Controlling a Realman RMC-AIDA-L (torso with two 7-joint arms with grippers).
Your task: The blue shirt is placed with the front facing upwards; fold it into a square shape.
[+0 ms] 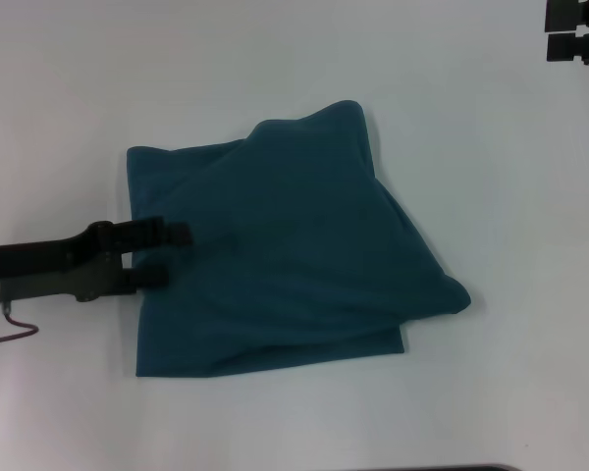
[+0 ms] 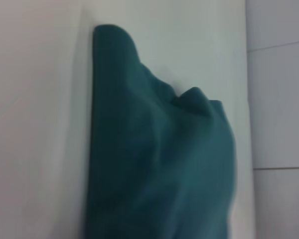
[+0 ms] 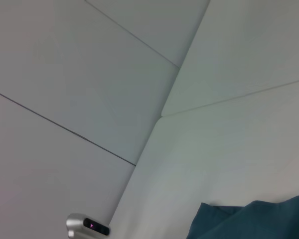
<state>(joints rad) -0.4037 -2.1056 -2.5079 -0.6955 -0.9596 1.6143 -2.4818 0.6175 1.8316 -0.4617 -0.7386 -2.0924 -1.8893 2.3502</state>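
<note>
The blue shirt (image 1: pixel 294 250), folded into a rumpled, roughly square bundle, is laid on a white table (image 1: pixel 491 392). The left gripper (image 1: pixel 165 253) is seen over the shirt's left edge, fingers parted. The right gripper (image 1: pixel 577 29) is parked beyond the shirt's far right corner; its state cannot be told.

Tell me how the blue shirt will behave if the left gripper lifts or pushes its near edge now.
The blue shirt is probably floppy: its folded layers lie rumpled and uneven, so a lifted edge would likely sag and peel open. Pushed, it may bunch rather than slide whole on the white table. The left gripper, open at its left edge, would need both layers. Right gripper sits parked far off.
</note>
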